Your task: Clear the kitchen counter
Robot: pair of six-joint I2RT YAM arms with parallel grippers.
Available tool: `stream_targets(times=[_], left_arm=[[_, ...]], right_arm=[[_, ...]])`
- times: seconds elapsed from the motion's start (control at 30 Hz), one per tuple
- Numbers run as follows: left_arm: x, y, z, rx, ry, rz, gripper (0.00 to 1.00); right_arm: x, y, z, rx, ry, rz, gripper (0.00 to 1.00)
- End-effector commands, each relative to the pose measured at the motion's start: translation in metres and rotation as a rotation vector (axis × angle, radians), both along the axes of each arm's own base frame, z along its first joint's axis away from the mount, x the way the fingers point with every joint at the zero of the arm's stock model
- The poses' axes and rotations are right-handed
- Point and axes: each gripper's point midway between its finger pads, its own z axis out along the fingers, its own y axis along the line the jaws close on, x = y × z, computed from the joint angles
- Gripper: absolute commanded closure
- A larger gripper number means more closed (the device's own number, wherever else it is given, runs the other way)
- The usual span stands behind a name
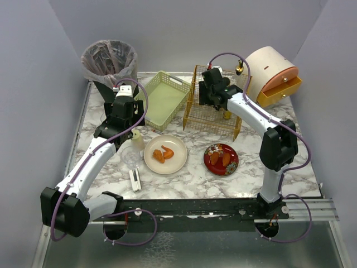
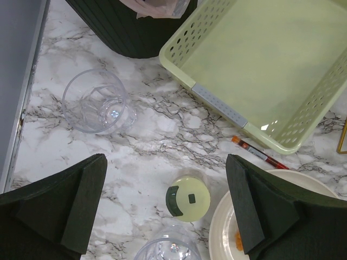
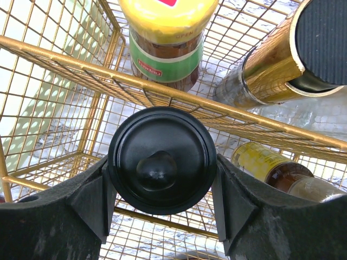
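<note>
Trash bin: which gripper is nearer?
Left. The left gripper hangs just in front of the trash bin; the right gripper grips a black lid over the wire basket.

bare counter between clear cup and green tray (small bottle nearby)

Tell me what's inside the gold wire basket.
Seen through the mesh of the gold wire basket: a yellow-lidded jar, a gold cylinder with black cap, and a yellow-labelled bottle. The right gripper, shut on a black lid, hides whatever sits beneath it.
</note>
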Motion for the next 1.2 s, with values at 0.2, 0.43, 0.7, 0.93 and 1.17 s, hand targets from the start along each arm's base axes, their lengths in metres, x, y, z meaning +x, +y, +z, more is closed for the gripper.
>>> stream_targets(times=[0.2, 0.43, 0.7, 0.93, 1.17], left_arm=[[-0.004, 0.008, 0.000, 0.024, 0.003, 0.020, 0.01], [-0.005, 0.008, 0.000, 0.024, 0.002, 0.020, 0.01], [-0.004, 0.009, 0.002, 0.027, -0.003, 0.025, 0.01], [-0.013, 0.004, 0.026, -0.063, -0.085, 0.022, 0.01], [-0.032, -0.008, -0.014, -0.130, 0.079, 0.005, 0.01]], right_arm=[[0.003, 0.001, 0.000, 0.011, -0.010, -0.001, 0.27], [0.004, 0.001, 0.006, 0.014, -0.018, 0.001, 0.24], [0.000, 0.009, 0.054, 0.075, -0.077, 0.057, 0.23], [-0.019, 0.023, 0.124, 0.152, -0.178, 0.223, 0.23], [-0.054, 0.036, 0.154, 0.235, -0.281, 0.417, 0.23]])
